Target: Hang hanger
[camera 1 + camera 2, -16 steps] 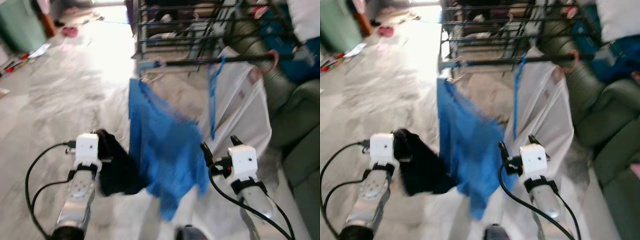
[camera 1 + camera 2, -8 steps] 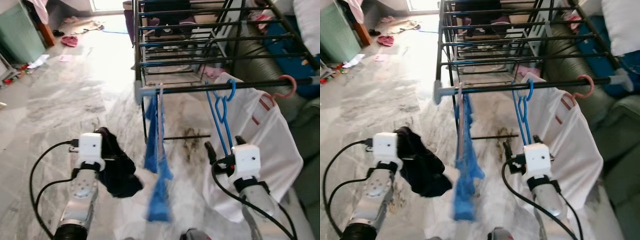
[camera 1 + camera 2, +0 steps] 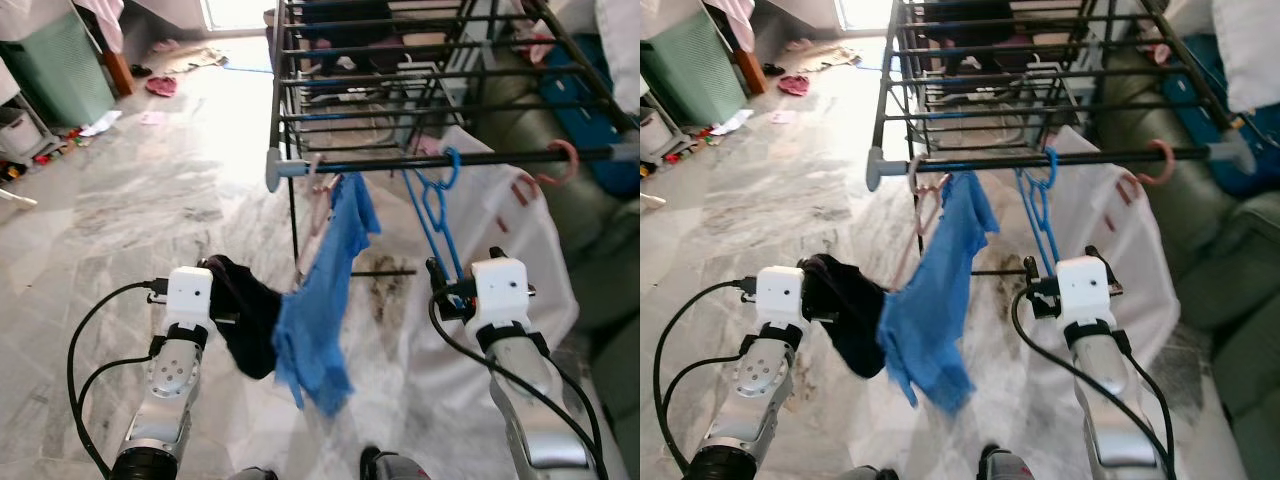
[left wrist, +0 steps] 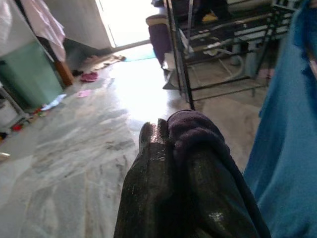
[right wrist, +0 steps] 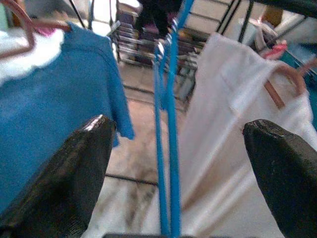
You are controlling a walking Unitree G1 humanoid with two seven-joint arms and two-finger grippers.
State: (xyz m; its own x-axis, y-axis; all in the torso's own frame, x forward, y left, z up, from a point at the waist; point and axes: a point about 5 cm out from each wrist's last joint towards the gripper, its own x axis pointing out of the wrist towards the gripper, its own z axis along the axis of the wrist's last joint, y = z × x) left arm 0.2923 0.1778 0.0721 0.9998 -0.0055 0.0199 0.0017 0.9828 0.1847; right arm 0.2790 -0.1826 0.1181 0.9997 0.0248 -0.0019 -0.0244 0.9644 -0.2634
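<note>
Hanger (image 3: 318, 215) with blue shirt (image 3: 322, 300) now hooked on rack rail (image 3: 420, 160), swung sideways since half second ago; hanging seems done. Right gripper (image 5: 173, 148) wide open, empty, with blue hanger between its fingers. Left gripper (image 4: 163, 163) closed on dark cloth (image 3: 245, 310).

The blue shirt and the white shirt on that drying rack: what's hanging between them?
An empty blue hanger hangs on the rail between the blue shirt and the white shirt, seen in both eye views.
</note>
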